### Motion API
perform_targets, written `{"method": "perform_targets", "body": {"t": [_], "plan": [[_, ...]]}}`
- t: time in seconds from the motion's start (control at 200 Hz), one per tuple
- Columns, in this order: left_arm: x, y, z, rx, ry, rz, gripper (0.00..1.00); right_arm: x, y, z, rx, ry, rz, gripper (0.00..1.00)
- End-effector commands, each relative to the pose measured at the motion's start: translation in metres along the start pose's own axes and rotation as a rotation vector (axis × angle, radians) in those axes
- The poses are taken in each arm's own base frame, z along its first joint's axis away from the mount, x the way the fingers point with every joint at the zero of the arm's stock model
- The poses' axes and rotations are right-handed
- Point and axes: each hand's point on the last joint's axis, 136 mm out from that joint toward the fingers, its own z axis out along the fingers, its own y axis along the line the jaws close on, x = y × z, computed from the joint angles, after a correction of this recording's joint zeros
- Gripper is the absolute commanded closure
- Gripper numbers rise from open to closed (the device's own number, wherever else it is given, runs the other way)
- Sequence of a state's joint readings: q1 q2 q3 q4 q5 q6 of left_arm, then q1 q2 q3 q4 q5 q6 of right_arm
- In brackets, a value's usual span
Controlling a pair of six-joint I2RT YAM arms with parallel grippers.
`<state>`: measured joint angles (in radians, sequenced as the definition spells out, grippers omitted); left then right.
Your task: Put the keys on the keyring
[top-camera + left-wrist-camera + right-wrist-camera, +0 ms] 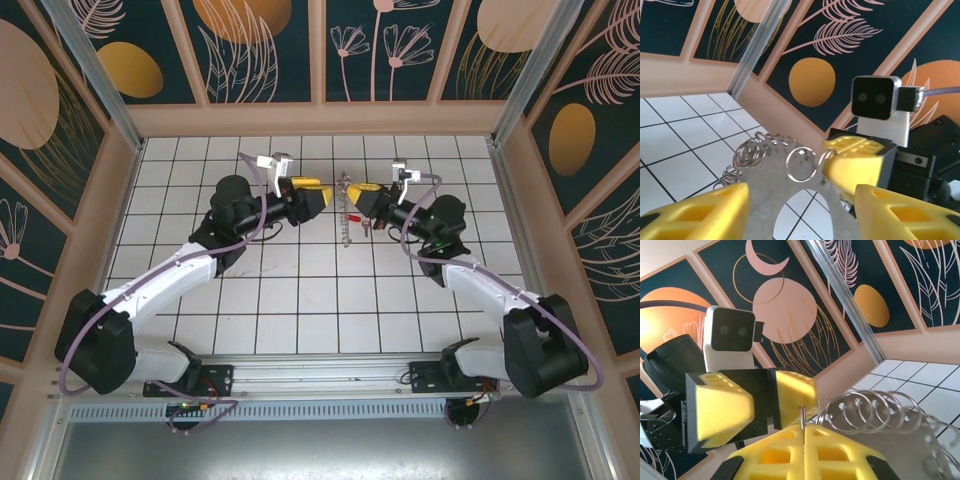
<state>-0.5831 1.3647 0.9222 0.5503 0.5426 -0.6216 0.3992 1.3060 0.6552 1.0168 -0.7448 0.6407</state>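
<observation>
Overhead, the left gripper point(322, 198) hangs above the tiled table point(300, 300). Its yellow fingers point(700, 212) are spread apart, with the keyring point(765, 200) between them. The keyring is held off the table, a flat grey metal piece fringed with small rings point(801, 164). A red key point(353, 214) sits just beside it; whether it is threaded on, I cannot tell. The right gripper point(803, 432) has its fingers pressed together, pinching the keyring's thin edge.

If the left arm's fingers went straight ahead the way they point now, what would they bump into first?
Most likely the keyring, which the right gripper holds up just ahead of the left gripper; depth is hard to judge.
</observation>
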Motion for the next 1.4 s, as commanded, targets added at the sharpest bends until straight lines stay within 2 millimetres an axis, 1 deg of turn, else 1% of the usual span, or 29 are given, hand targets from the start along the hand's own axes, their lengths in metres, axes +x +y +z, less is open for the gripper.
{"method": "perform_targets", "body": {"t": [0.0, 0.15, 0.2, 0.3, 0.31, 0.34, 0.606, 0.826, 0.931, 1.061, 1.126, 1.276, 1.391], "plan": [[-0.021, -0.022, 0.002, 0.104, -0.053, -0.027, 0.46, -0.028, 0.014, 0.008, -0.068, -0.085, -0.05, 1.0], [-0.022, -0.021, 0.007, 0.129, -0.054, -0.043, 0.53, -0.03, 0.007, 0.016, -0.081, -0.08, -0.028, 1.0], [-0.022, -0.019, 0.009, 0.127, -0.053, -0.046, 0.55, -0.031, 0.002, 0.017, -0.076, -0.081, -0.019, 1.0], [-0.014, -0.007, 0.016, 0.108, -0.034, -0.06, 0.57, -0.034, -0.006, 0.015, -0.082, -0.092, 0.005, 1.0], [-0.022, -0.012, 0.017, 0.117, -0.047, -0.048, 0.57, -0.034, -0.006, 0.015, -0.082, -0.093, 0.006, 1.0], [-0.025, -0.012, 0.019, 0.118, -0.054, -0.044, 0.58, -0.035, -0.009, 0.014, -0.085, -0.098, 0.016, 1.0], [-0.03, 0.005, 0.032, 0.103, -0.058, -0.036, 0.63, -0.043, -0.03, 0.006, -0.08, -0.112, 0.082, 1.0], [-0.031, 0.023, 0.043, 0.12, -0.055, -0.063, 0.67, -0.044, -0.034, 0.009, -0.09, -0.09, 0.1, 1.0], [-0.028, 0.026, 0.045, 0.161, -0.049, -0.091, 0.7, -0.043, -0.036, 0.011, -0.097, -0.084, 0.116, 1.0], [-0.025, 0.025, 0.045, 0.194, -0.041, -0.096, 0.71, -0.039, -0.038, 0.014, -0.104, -0.084, 0.14, 1.0], [-0.024, 0.021, 0.043, 0.21, -0.042, -0.093, 0.71, -0.036, -0.04, 0.016, -0.105, -0.079, 0.149, 1.0], [-0.024, 0.017, 0.041, 0.221, -0.034, -0.07, 0.7, -0.03, -0.041, 0.023, -0.113, -0.068, 0.161, 1.0], [-0.025, 0.018, 0.042, 0.213, -0.029, -0.064, 0.7, -0.028, -0.039, 0.025, -0.118, -0.066, 0.164, 1.0]]}}
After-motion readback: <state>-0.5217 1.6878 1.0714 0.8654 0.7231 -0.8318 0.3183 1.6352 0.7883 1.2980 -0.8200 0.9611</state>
